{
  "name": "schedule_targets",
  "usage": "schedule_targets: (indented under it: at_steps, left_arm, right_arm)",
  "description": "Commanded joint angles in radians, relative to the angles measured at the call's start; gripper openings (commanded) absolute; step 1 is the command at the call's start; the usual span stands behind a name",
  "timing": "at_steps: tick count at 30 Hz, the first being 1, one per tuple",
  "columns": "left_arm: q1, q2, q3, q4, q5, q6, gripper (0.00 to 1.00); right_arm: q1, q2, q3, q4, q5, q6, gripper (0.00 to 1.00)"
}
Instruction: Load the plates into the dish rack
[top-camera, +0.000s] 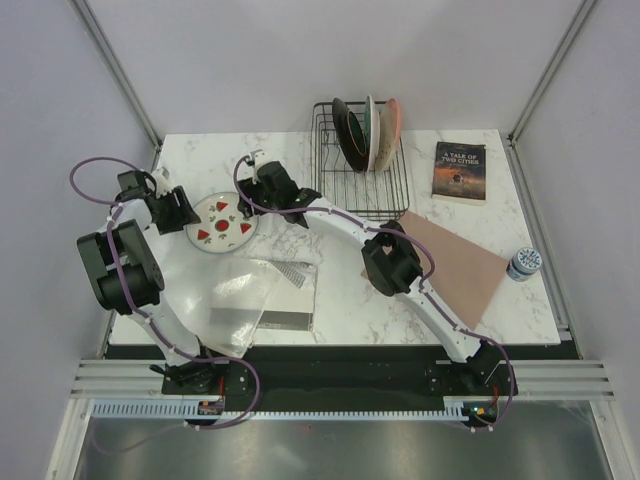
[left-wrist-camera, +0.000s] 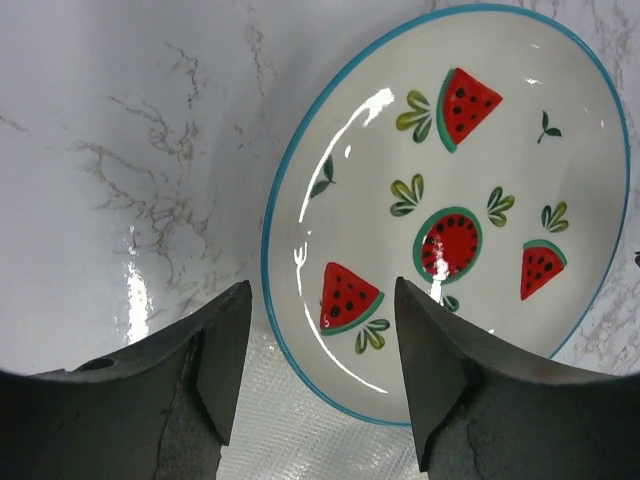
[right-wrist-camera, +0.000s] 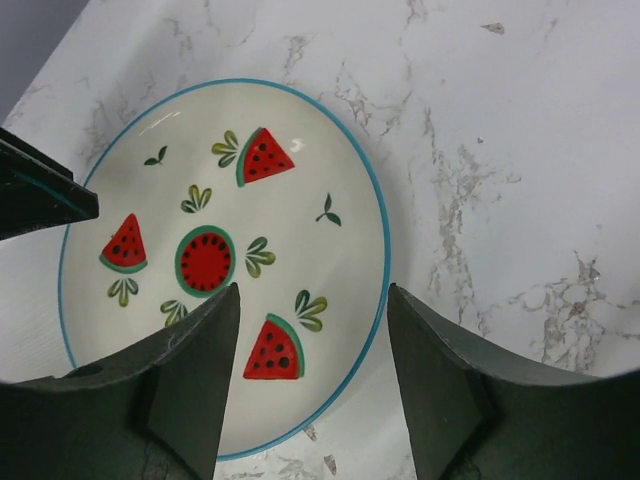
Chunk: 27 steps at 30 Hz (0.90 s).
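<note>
1. The watermelon plate (top-camera: 222, 224) is lying flat on the left half of the marble table (top-camera: 340, 290). It is sitting left of the dish rack (top-camera: 360, 180) and apart from it, with its near rim resting over a clear plastic sheet (top-camera: 250, 300).
2. The rack is standing at the table's far edge. Several plates (top-camera: 372, 133) are standing on edge together at its far end, and bare wire is showing nearer the arms.
3. A strip of bare marble is running between the plate's right rim and the rack's near-left corner, and the right arm is crossing above it. A book (top-camera: 460, 170), a mat (top-camera: 455, 265) and a jar (top-camera: 523, 263) are sitting well off to the right.
4. The left gripper (top-camera: 188, 212) is reaching in from the table's left edge. Its fingers are spread wide at the plate's left rim and are gripping nothing.
5. The right gripper (top-camera: 258, 190) is stretching across from the right side. It is hanging over the plate's far-right rim, spread wide and holding nothing.
6. The plate is showing a white face, a thin teal rim, red watermelon slices and small green leaves, and it is glinting under the light.
</note>
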Motion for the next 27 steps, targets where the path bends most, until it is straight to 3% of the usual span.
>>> schedule_targets:
  at_steps: [1,18,19,23,27]
  left_arm:
    - [0.011,0.027,0.011,0.081,-0.021,-0.063,0.66]
    - [0.025,0.120,-0.009,0.078,0.005,-0.095,0.57]
    - [0.025,0.121,-0.012,0.078,0.014,-0.095,0.54]
    - [0.025,0.117,-0.018,0.084,0.104,-0.084,0.26]
    - [0.026,0.075,-0.032,0.104,0.153,-0.086,0.13]
  right_arm:
    - [0.007,0.020,0.054,0.008,0.089,0.001,0.67]
    - [0.007,0.084,0.025,-0.003,-0.027,0.113,0.64]
    - [0.007,0.084,0.024,0.000,-0.038,0.117,0.64]
    - [0.005,0.075,0.004,0.034,-0.115,0.152,0.63]
    - [0.004,0.052,-0.022,0.054,-0.145,0.167,0.63]
